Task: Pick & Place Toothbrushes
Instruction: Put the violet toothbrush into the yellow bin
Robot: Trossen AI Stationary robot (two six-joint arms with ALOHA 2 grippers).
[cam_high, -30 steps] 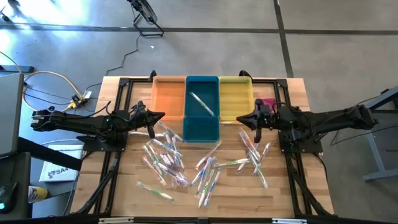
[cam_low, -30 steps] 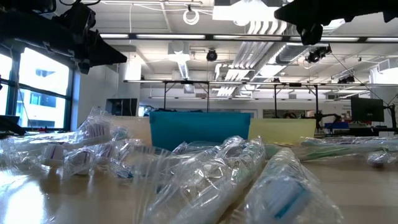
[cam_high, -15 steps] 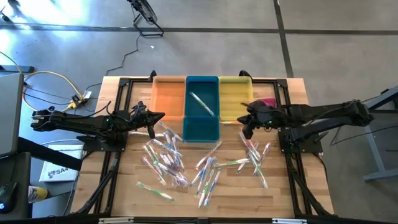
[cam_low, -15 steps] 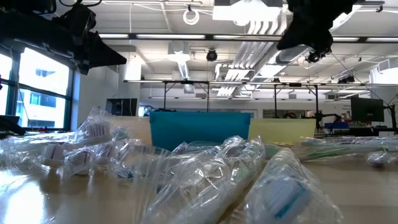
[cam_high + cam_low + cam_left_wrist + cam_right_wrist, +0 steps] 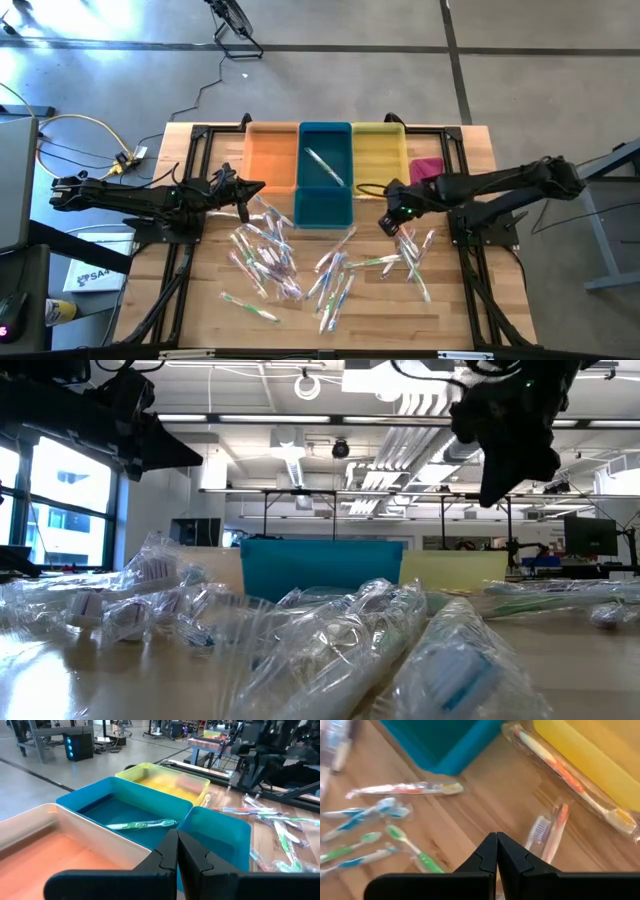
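Many wrapped toothbrushes [image 5: 335, 268] lie loose on the wooden table, in front of three bins. One green toothbrush [image 5: 142, 824] lies inside the blue bin [image 5: 325, 185]. My right gripper [image 5: 388, 220] is shut and hangs above the table, in front of the yellow bin [image 5: 378, 158]. It points steeply down over an orange-handled pair of toothbrushes [image 5: 549, 832] and touches nothing. My left gripper [image 5: 262, 186] is shut too. It hovers roughly level at the near edge of the orange bin [image 5: 270, 155], pointing toward the blue bin.
A pink cloth [image 5: 427, 167] lies to the right of the yellow bin. Another orange toothbrush [image 5: 570, 779] rests along the yellow bin's near wall. Black frame rails [image 5: 478, 290] run along both sides of the table. Bare wood shows near the front edge.
My right gripper has moved slightly toward the table's near edge and has sunk. It has tipped from level to pointing steeply down and has rolled, staying shut. The toothbrushes have not moved.
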